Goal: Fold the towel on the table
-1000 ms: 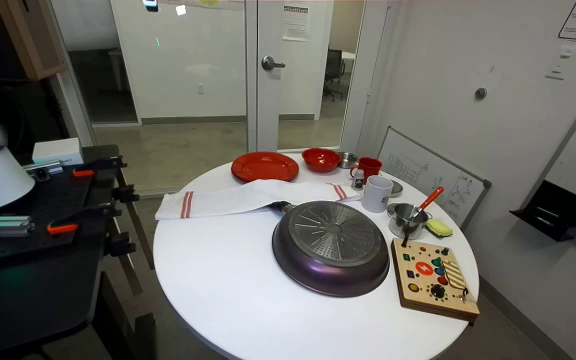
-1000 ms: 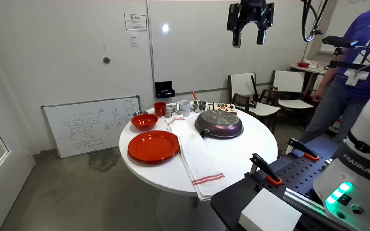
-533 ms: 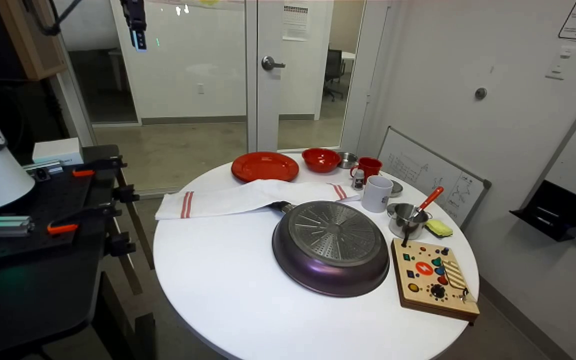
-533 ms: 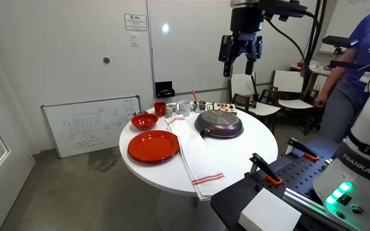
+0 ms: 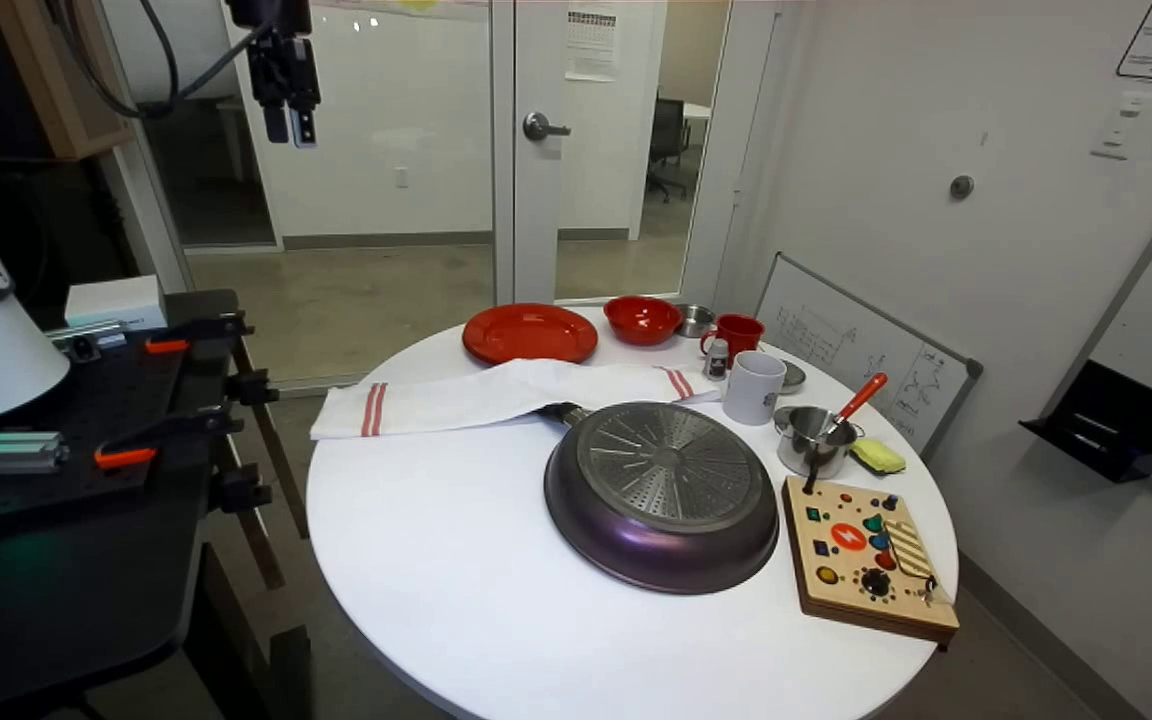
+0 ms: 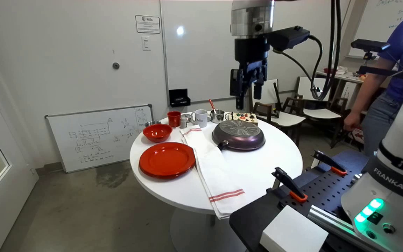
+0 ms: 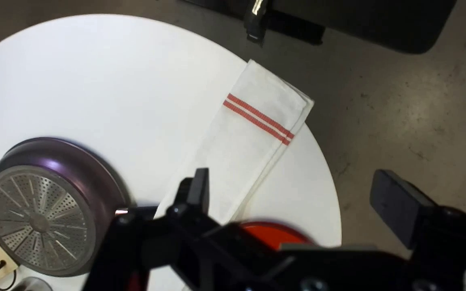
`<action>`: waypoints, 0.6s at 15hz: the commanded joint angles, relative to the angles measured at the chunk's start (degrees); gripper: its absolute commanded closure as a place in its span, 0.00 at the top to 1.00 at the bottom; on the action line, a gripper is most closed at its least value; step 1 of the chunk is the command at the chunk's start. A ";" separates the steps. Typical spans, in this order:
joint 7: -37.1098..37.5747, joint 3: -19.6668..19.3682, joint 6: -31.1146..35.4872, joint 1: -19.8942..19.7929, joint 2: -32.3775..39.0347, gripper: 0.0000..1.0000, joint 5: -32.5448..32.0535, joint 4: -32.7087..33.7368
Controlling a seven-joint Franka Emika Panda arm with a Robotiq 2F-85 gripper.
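Fingers [image 7: 397, 206] stand wide apart with nothing between them; the wrist view shows that gap plainly, where in an exterior view the fingertips [image 5: 304, 130] seem much closer together. Over the last second the gripper [image 6: 248, 99] has come down toward the table [image 7: 115, 89], though it hangs well above it. Meanwhile the towel [image 7: 233, 161] has not shifted: it lies as a long strip, one striped end at the table's edge nearest the black bench [image 6: 250, 220], the rest running between the red plate [image 6: 167, 159] and the upturned pan [image 6: 239, 139]. I take this for the approach; the fold itself seems yet to begin, and that near end looks the likeliest place to grip.

From the wrist, the near end is seen to poke past the table's edge, and a second layer shows on the plate's side, so the towel may already be doubled lengthwise. Its far stripes are hidden there, but both exterior views show them, close to the white mug [image 5: 756, 388]. Whether the pan's handle [image 5: 561, 411] touches the towel or only reaches over it, I cannot tell; it could snag a pull. A person [image 6: 383, 119], absent from the wrist view, stands beyond the bench in an exterior view.
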 commanded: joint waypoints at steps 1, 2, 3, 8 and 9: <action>6.93 5.49 0.99 -1.25 9.66 1.00 -7.81 2.77; 10.82 6.57 0.58 -2.37 12.09 1.00 -10.13 3.94; 14.62 7.17 -0.07 -3.56 14.14 1.00 -12.59 5.14; 27.55 3.09 -4.19 -8.25 22.75 1.00 -18.86 11.37; 29.34 2.03 -5.44 -8.62 23.61 1.00 -19.03 12.43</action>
